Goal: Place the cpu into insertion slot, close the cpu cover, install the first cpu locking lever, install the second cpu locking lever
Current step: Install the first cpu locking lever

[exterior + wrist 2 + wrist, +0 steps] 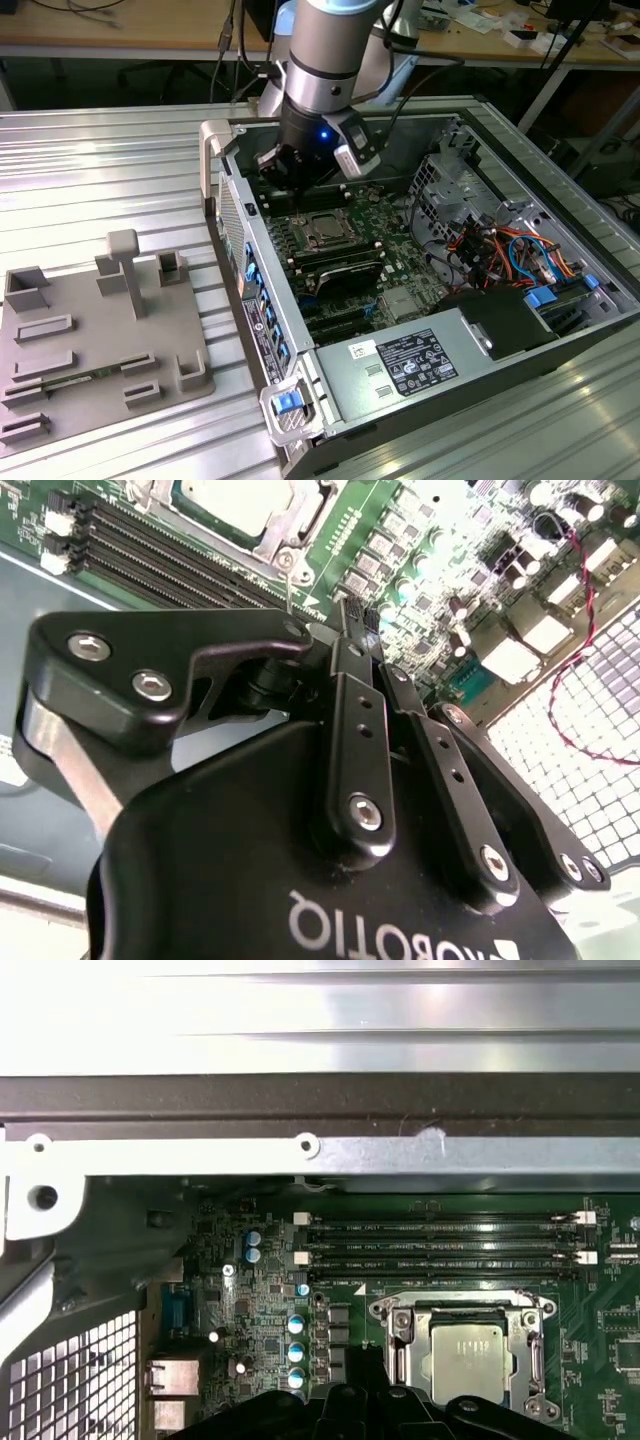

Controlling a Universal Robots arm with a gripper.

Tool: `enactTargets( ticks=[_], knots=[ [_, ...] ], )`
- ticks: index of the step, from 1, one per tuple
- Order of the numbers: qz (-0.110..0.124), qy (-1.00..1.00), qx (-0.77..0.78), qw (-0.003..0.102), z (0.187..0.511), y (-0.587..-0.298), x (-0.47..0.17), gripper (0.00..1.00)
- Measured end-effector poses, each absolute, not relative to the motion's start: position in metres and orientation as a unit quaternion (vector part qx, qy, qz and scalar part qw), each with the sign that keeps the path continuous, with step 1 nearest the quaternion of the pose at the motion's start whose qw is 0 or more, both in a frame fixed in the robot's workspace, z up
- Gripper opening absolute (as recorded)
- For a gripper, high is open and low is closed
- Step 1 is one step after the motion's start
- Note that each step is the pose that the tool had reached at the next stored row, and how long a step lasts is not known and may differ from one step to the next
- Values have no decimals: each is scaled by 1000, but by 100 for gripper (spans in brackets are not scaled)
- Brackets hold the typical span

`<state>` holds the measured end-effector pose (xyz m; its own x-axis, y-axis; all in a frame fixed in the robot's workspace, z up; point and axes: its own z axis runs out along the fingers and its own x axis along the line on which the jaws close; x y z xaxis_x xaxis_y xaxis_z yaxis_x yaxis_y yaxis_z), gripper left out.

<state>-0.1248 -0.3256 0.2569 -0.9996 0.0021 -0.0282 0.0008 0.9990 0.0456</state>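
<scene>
The cpu (465,1360) lies flat in its socket on the green motherboard, its silver top showing; it also shows in the exterior view (322,228) and the second wrist view (235,495). The cpu cover (400,1335), a shiny metal frame, lies down around it. A thin wire lever end (288,580) sticks up at the socket's corner. My gripper (345,615) hangs just above the board beside that corner, its black fingers drawn together with nothing visible between them. In the exterior view my gripper (300,170) sits inside the open case, just behind the socket.
Black memory slots (440,1242) run beside the socket. The case's metal wall (300,1150) is close behind. A power supply (420,360), drive cage (450,170) and coloured cables (510,250) fill the exterior view's right. A grey fixture tray (100,340) lies on the table at its left.
</scene>
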Motion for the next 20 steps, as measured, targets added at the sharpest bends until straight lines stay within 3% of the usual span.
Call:
enactTargets(
  ticks=[20],
  knots=[
    [23, 999, -23, 14, 257, -316, -126, 11]
  ],
)
